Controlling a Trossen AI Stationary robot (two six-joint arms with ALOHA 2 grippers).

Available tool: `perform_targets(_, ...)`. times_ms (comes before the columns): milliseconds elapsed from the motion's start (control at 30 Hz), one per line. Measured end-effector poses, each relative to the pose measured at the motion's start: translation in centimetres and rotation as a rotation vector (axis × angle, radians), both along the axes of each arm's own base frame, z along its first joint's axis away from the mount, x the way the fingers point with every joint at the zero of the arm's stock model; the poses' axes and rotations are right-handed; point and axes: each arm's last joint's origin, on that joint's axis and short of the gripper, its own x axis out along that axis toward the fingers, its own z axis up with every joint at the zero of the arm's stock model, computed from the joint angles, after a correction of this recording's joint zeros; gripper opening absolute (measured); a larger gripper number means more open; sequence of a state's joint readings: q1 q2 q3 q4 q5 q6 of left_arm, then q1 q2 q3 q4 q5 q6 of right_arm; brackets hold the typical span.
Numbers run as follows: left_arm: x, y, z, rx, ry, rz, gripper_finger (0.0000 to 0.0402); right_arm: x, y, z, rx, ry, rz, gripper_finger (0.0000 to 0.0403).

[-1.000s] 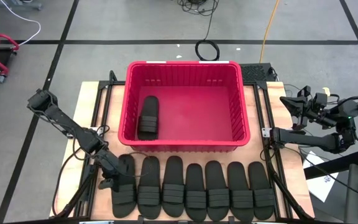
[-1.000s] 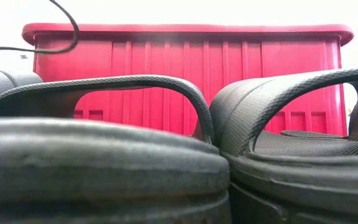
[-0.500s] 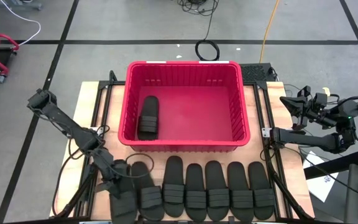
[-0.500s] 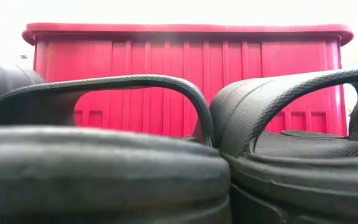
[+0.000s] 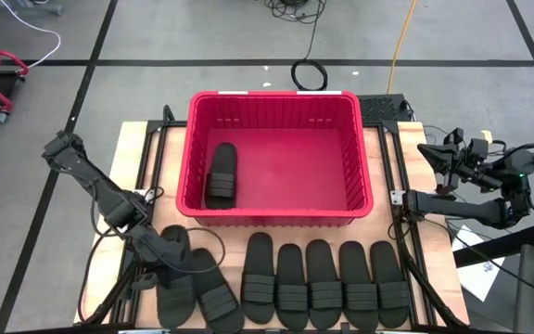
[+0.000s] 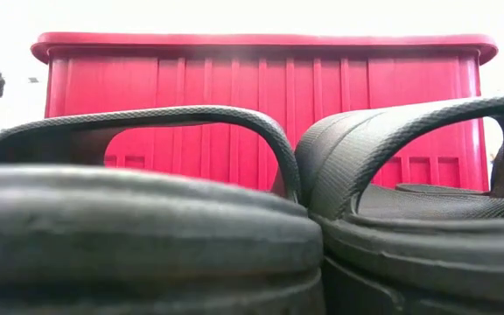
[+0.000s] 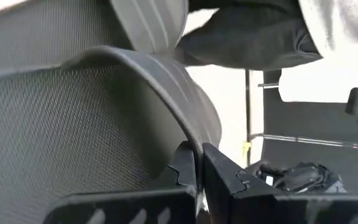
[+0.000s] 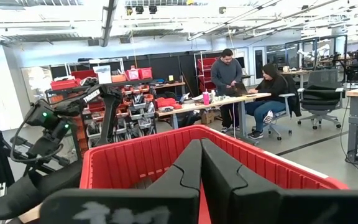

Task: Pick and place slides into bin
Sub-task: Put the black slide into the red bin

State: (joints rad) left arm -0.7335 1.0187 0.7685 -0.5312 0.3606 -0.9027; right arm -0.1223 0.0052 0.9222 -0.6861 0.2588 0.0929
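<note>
So far just one slide (image 5: 222, 174) is lying in the red bin (image 5: 276, 95), five sit lined up on the worktop, and the left gripper (image 5: 168, 257) has its jaws pinched on what looks like a strap of the skewed left-end pair, right gripper (image 5: 431, 151) closed and idle

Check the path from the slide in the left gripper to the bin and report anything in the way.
The left gripper is shut on the leftmost slide. Only the bin's near wall stands between it and the inside; the slide must clear that rim. Nothing else visible blocks it.
</note>
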Motion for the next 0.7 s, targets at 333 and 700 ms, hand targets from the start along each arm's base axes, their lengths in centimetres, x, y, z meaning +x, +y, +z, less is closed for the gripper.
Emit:
perform_targets(333,-0.1,0.5,5.1,0.145,-0.166,0.059,0.0,0.0,0.0,0.0,0.0,0.0,-0.001,0.0)
perform_targets(700,-0.6,4.7,16.5,0.419,-0.66,0.183,0.0,0.0,0.0,0.0,0.001,0.0,-0.007,0.0)
